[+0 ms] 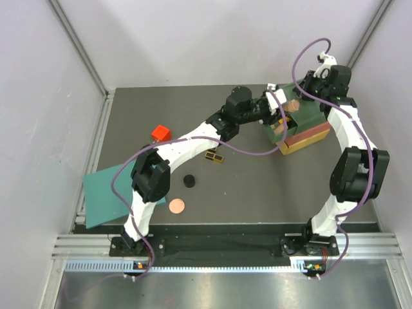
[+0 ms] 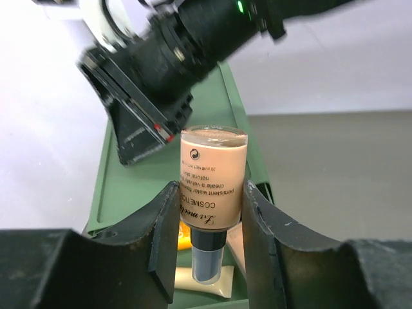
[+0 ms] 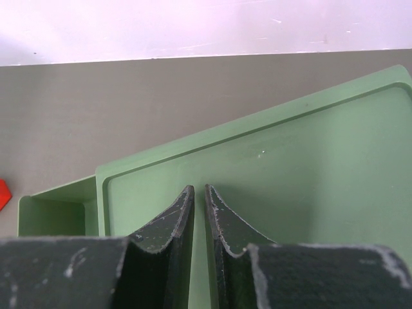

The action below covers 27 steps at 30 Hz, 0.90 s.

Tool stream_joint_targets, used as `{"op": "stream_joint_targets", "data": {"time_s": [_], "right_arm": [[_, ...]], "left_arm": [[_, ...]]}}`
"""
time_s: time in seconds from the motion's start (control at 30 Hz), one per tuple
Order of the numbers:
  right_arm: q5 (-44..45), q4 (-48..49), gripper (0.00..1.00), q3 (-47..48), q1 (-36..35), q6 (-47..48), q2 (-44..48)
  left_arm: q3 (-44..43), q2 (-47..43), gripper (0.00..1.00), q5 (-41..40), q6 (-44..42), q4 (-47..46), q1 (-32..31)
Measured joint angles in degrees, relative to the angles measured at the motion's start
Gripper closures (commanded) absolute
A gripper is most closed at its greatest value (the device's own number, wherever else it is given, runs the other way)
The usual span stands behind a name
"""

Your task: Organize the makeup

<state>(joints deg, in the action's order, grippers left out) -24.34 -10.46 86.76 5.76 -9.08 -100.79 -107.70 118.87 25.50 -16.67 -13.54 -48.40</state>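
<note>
Bottle (image 2: 213,175), beige w/ printed label, hangs cap-down in the left gripper (image 2: 209,193); jaws part open and clamped on its sides. Its black cap (image 2: 207,256) points into the open drawer of the drawer box (image 1: 314,116). Under the cap a cream piece (image 2: 201,282) shows, cut off by the fingers (image 2: 164,238) and frame edge, so can't tell what it is. An orange sliver beside it is also mostly hidden.

Right gripper (image 3: 199,190) sits over the box's green top. Its jaws are nearly together w/ only a thin slit, nothing betw. them. Contact w/ the lid can't be judged. From the left wrist it reads only as a blurred black mass behind the bottle.

On the table (image 1: 257,187), well apart from the box: black-gold palette (image 1: 214,156), black round compact (image 1: 188,181), copper disc (image 1: 176,206) near the teal sheet (image 1: 103,193). Red-orange block (image 1: 160,133) too small to identify.
</note>
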Motion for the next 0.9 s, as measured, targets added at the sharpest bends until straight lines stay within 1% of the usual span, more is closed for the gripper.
{"op": "stream_joint_targets", "data": {"time_s": [0.13, 0.2, 0.23, 0.27, 0.3, 0.33, 0.43, 0.53, 0.63, 0.9], "right_arm": [[-0.2, 0.0, 0.87, 0.0, 0.0, 0.0, -0.1], [-0.2, 0.0, 0.86, 0.0, 0.0, 0.0, -0.1], [-0.2, 0.0, 0.86, 0.0, 0.0, 0.0, -0.1], [-0.2, 0.0, 0.86, 0.0, 0.0, 0.0, -0.1], [-0.2, 0.0, 0.86, 0.0, 0.0, 0.0, -0.1], [-0.2, 0.0, 0.86, 0.0, 0.0, 0.0, -0.1], [-0.2, 0.0, 0.86, 0.0, 0.0, 0.0, -0.1], [-0.2, 0.0, 0.86, 0.0, 0.0, 0.0, -0.1], [-0.4, 0.0, 0.86, 0.1, 0.0, 0.0, -0.1], [-0.4, -0.3, 0.86, 0.3, 0.0, 0.0, -0.2]], "left_arm": [[0.0, 1.4, 1.00, 0.2, -4.8, 2.4, 0.1], [0.2, 1.8, 0.97, -0.4, -7.8, 3.4, 0.2], [0.5, 1.8, 0.91, -0.9, -9.2, 3.8, 0.2], [0.7, 1.8, 0.79, -1.3, -10.5, 4.0, 0.2], [0.9, 1.8, 0.61, -1.7, -12.0, 4.2, 0.3], [1.1, 1.8, 0.54, -2.2, -13.2, 4.5, 0.3], [1.3, 1.8, 0.43, -2.9, -16.4, 5.0, 0.3], [1.6, 1.8, 0.37, -4.1, -18.1, 4.6, 0.3], [1.9, 1.8, 0.34, -5.2, -19.3, 3.9, 0.3], [2.0, 1.8, 0.34, -8.3, -20.3, 1.6, 0.6]]}}
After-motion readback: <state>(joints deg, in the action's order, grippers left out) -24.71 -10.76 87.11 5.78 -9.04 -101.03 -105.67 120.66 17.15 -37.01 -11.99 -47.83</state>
